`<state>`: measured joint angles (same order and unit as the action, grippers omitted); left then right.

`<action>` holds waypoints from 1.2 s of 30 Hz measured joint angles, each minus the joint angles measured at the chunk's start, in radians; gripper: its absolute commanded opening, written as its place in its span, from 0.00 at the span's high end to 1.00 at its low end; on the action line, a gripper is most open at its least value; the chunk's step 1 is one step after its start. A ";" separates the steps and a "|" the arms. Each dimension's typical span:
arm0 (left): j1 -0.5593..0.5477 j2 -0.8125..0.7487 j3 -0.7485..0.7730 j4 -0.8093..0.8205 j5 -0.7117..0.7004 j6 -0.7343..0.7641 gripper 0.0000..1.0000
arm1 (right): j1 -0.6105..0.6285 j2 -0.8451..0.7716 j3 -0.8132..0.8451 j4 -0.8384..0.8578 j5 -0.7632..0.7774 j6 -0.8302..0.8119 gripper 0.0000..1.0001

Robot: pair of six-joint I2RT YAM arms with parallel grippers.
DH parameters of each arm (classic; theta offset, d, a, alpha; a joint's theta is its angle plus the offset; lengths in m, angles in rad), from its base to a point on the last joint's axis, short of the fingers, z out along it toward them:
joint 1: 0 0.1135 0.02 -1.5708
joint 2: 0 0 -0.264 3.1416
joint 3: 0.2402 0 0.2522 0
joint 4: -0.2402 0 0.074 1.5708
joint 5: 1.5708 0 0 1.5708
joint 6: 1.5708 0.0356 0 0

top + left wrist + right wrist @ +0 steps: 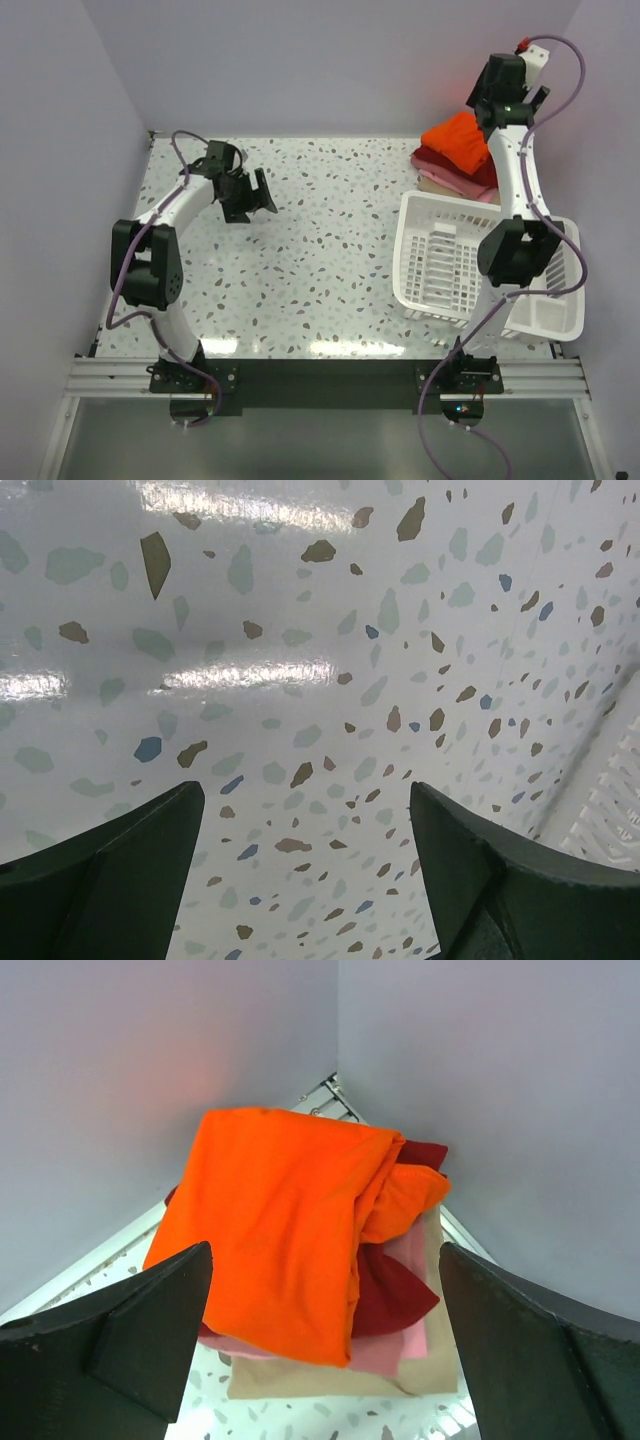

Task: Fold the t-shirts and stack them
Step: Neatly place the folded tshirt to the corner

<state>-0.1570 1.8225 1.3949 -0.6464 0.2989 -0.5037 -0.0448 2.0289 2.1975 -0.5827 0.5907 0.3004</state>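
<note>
A pile of folded t-shirts sits in the far right corner of the table. The bright orange-red t-shirt (285, 1220) (460, 138) lies on top, loosely folded, over a dark red one (395, 1295), a pink one (400, 1352) and a beige one (300, 1380) at the bottom. My right gripper (325, 1350) (520, 75) hangs above the pile, open, with nothing between its fingers. My left gripper (305, 870) (250, 195) is open over bare speckled tabletop left of the middle, holding nothing.
A white plastic lattice basket (440, 255) stands upright at the right, partly under the right arm; its corner shows in the left wrist view (610, 820). Walls close the table on the left, back and right. The tabletop (320, 250) is speckled.
</note>
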 measured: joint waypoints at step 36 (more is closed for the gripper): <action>-0.029 -0.534 -0.266 0.164 -0.092 0.018 0.02 | 0.637 -0.462 -0.836 0.018 -0.557 0.148 0.01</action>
<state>-0.1860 1.2881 1.1294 -0.4820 0.2066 -0.4862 0.5922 1.5669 1.3613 -0.5652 0.0334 0.4484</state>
